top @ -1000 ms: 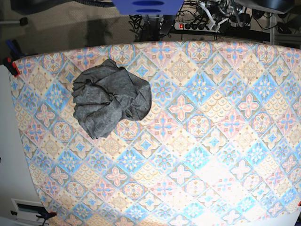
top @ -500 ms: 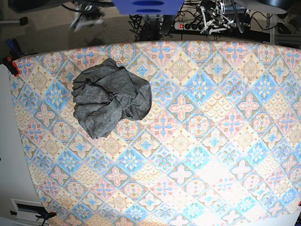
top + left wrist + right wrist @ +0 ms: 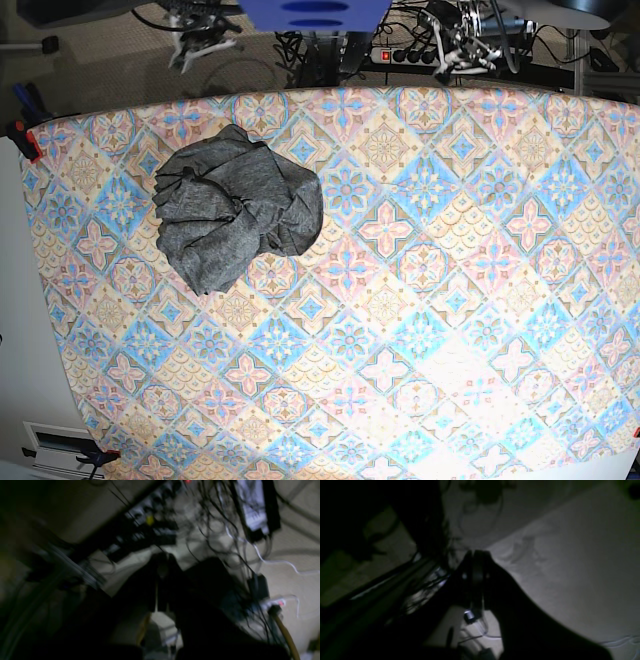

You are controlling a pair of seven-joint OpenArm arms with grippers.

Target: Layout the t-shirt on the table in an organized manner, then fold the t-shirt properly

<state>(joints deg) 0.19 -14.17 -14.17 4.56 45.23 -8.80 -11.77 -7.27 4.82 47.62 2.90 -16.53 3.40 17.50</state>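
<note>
The dark grey t-shirt [image 3: 237, 217] lies crumpled in a heap on the patterned table [image 3: 420, 300], in its far left part in the base view. Neither gripper touches it. Behind the table's far edge, above the floor, my right gripper [image 3: 192, 50] hangs beyond the shirt and my left gripper [image 3: 450, 55] is off to the right. In the wrist views both are dark. The left gripper [image 3: 162, 561] and the right gripper [image 3: 476, 555] have their fingers pressed together with nothing between them. The wrist views show neither shirt nor table.
Power strips and tangled cables [image 3: 420, 50] lie on the floor behind the table. A blue mount [image 3: 315, 12] sits at the top centre. A red clamp [image 3: 30, 145] grips the cloth at the far left corner.
The right arm has come into the base view at the top left, and the left arm has shifted a little at the top right. The shirt has not moved.
</note>
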